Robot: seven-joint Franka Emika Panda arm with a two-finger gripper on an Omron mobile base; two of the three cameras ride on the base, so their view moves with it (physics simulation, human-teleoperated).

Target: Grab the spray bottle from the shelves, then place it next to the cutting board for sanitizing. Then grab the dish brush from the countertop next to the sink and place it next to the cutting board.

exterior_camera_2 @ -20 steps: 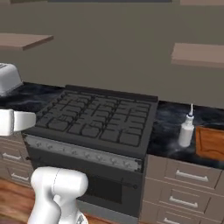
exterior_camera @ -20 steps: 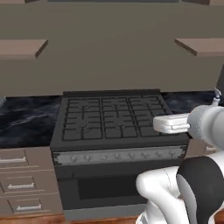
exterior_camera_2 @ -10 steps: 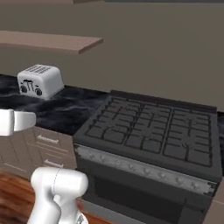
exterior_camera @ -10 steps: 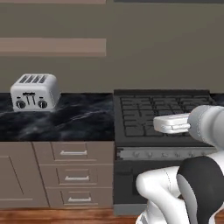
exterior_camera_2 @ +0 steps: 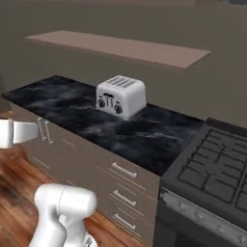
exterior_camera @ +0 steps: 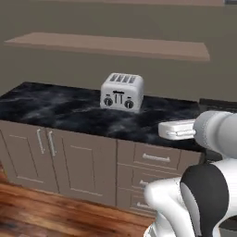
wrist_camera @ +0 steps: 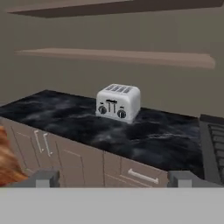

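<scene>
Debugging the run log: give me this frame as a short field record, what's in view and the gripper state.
countertop: black marble look, over brown cabinets with silver handles
toaster: silver, four slots, upright on the countertop, near the wall
shelves: brown wall board above the toaster, nothing visible on it
stove: dark, to the right of the countertop
gripper: open, holding nothing, facing the toaster

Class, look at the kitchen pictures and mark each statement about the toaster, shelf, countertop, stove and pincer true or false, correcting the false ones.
1. A silver toaster stands on the countertop. True.
2. The shelf above the toaster carries a spray bottle. False: the stretch of shelf in view is bare.
3. The pincer is shut on a dish brush. False: its jaws stand open and hold nothing.
4. The stove lies right of the toaster. True.
5. The toaster lies tipped on its side. False: it stands upright, slots upward.
</scene>
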